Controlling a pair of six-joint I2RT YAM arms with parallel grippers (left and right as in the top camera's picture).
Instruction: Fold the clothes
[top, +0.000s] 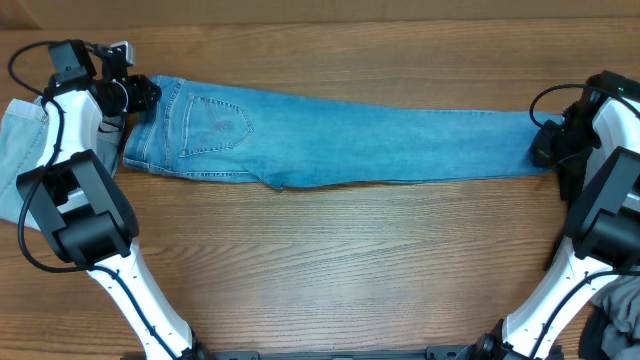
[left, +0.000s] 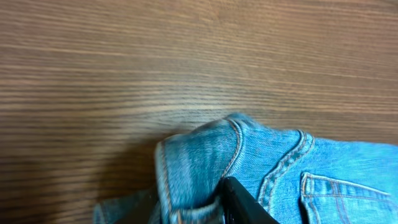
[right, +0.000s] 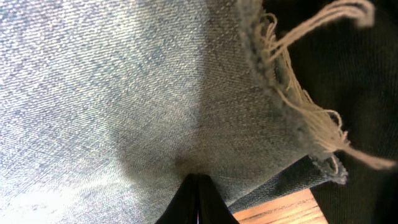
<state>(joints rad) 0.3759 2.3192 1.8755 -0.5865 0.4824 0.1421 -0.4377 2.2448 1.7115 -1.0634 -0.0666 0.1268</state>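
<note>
Jeans (top: 340, 145) lay long axis L-R across table (top: 320, 260), L gripper (top: 146, 96) pinching waistband (left: 205, 155), R gripper (top: 541, 146) clamped on frayed hem (right: 292, 106), each at its own end

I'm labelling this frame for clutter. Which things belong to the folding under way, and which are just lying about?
In the job: mid-blue jeans, stretched across the table; left gripper at the waistband; right gripper at the frayed hem.
Lying about, untouched for now: pale denim garment by the left arm; dark garment by the right arm's base.
</note>
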